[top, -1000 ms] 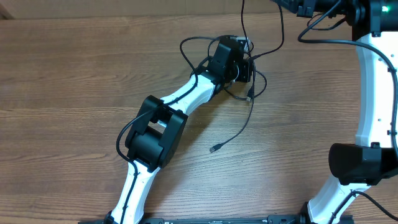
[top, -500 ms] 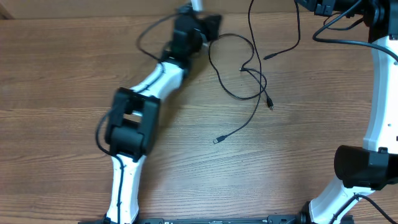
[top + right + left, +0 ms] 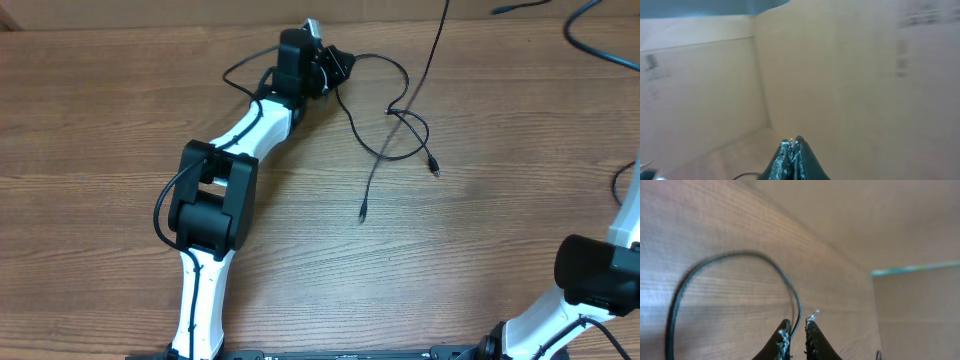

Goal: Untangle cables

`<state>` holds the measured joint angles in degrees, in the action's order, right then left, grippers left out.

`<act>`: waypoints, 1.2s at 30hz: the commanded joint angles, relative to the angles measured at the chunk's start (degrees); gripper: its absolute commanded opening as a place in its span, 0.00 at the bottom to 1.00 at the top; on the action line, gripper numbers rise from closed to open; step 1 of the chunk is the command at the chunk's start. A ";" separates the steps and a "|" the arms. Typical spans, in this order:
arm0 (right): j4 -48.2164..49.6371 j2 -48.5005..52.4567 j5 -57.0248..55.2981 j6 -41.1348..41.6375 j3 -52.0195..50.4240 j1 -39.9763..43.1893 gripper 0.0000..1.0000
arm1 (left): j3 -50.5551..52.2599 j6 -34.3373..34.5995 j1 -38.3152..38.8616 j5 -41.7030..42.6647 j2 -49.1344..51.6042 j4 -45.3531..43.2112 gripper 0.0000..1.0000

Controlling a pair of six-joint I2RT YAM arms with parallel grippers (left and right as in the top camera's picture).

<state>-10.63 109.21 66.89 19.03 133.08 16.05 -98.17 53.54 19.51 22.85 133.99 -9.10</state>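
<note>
Left end effector sits at the far end of the cables; the crossing lies to its right and back toward the robot.

Its fingers stand a narrow slit apart with one cord running into the slit, and whether they pinch it cannot be told. From there the cord arcs right over the bench, then drops to the crossing. Two tails trail nearer the robot from the crossing and end in plugs. The long axis therefore runs far to near. The right end effector is closed and outside the overhead view. A cord climbs off that view's far edge, but what holds it is not shown. The left arm is judged the nearer one, so parting the cords probably calls for a pull leftward, away from the crossing.
</note>
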 commanded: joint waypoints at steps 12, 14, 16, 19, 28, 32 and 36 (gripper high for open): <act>20.63 -1.09 -23.98 9.88 0.90 13.03 0.04 | -0.46 -2.36 0.07 0.50 0.20 9.22 0.21; 20.57 -1.09 -26.97 11.13 0.90 14.43 0.04 | -0.46 -2.38 0.07 0.48 0.20 10.32 0.21; 19.52 -1.09 -30.12 10.97 0.87 15.78 0.04 | -0.46 -2.38 0.07 0.52 0.20 11.50 0.22; 13.46 -1.05 -39.93 5.53 0.87 16.87 0.04 | -0.46 -2.38 0.07 0.52 0.20 12.72 0.22; -3.50 4.76 -54.84 -8.68 0.85 16.96 0.04 | -0.46 -2.38 0.07 0.55 0.20 14.91 0.23; -8.02 9.51 -54.88 -8.70 0.76 16.70 0.04 | -0.46 -2.36 0.09 0.57 0.20 14.91 0.23; -14.91 15.37 -54.90 -8.72 0.26 16.70 0.04 | -0.44 -2.34 0.09 1.09 0.20 15.34 0.23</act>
<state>-23.53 120.38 13.50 11.42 133.14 32.91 -98.17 52.31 19.75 23.40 133.99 5.98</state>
